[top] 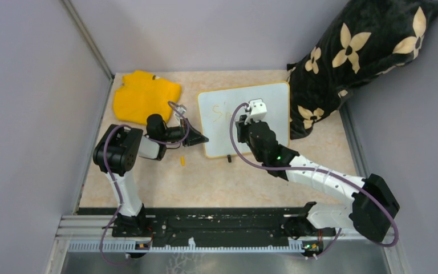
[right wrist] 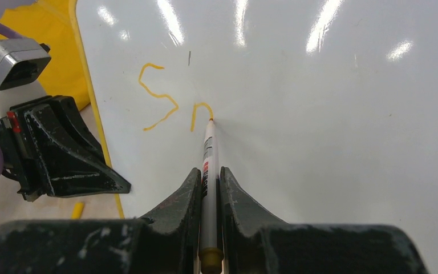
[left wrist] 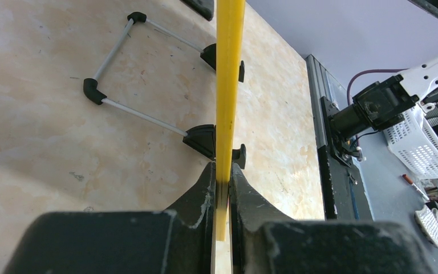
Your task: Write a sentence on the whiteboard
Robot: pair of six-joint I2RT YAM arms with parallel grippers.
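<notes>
The whiteboard (top: 274,97) with a thin yellow rim lies mid-table; it fills the right wrist view (right wrist: 319,114). On it the sentence (right wrist: 171,105) shows only a yellow-orange "S" and part of the following letter. My right gripper (right wrist: 209,171) is shut on a silver marker (right wrist: 209,160) whose tip touches the board at the end of the stroke. My left gripper (left wrist: 222,174) is shut on the board's yellow rim (left wrist: 228,85) at its left edge, seen edge-on. The left gripper also shows in the top view (top: 201,138) and in the right wrist view (right wrist: 122,187).
A yellow cloth (top: 145,94) lies at the back left. A black cushion with cream flowers (top: 353,57) leans at the back right, touching the board's corner. A small yellow marker cap (top: 182,161) lies on the table near the left gripper. A wire stand (left wrist: 142,68) sits under the board.
</notes>
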